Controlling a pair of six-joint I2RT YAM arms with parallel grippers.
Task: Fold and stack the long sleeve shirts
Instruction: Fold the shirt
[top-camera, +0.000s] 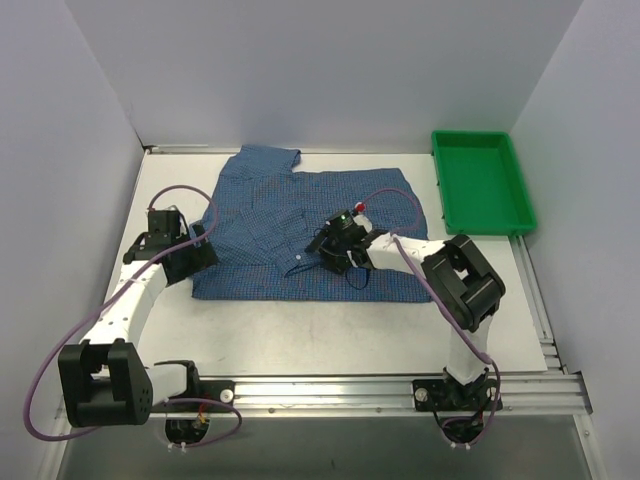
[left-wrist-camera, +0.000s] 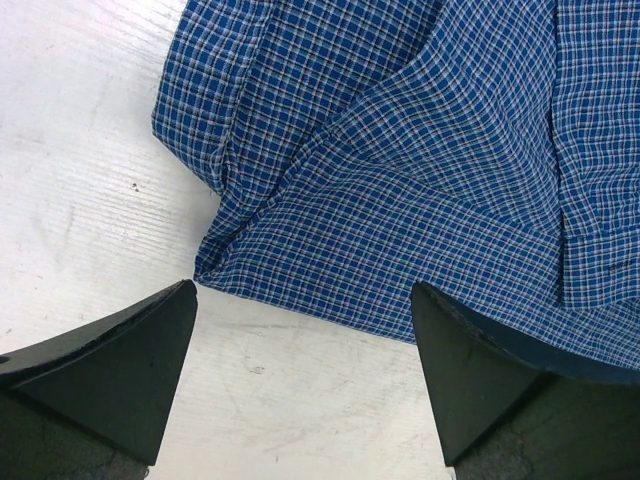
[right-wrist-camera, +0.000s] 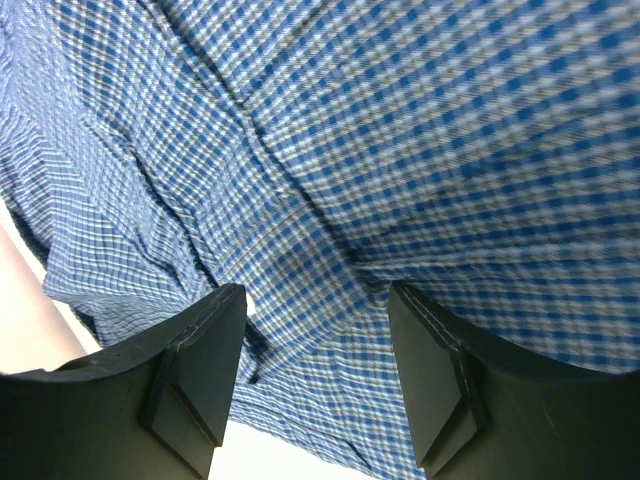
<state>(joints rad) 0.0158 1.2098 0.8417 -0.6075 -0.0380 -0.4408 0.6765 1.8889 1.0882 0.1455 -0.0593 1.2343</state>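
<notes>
One long sleeve shirt, blue fine-checked cloth, lies spread flat on the white table, its collar end toward the back left. My left gripper sits low at the shirt's left edge. It is open, and in the left wrist view the left gripper frames bare table, with the shirt's folded edge just beyond the fingertips. My right gripper hovers over the shirt's front middle. In the right wrist view the right gripper has its jaws apart close over rumpled checked cloth, with nothing pinched.
A green tray stands at the back right of the table. White walls close in the left, back and right sides. A metal rail runs along the near edge by the arm bases.
</notes>
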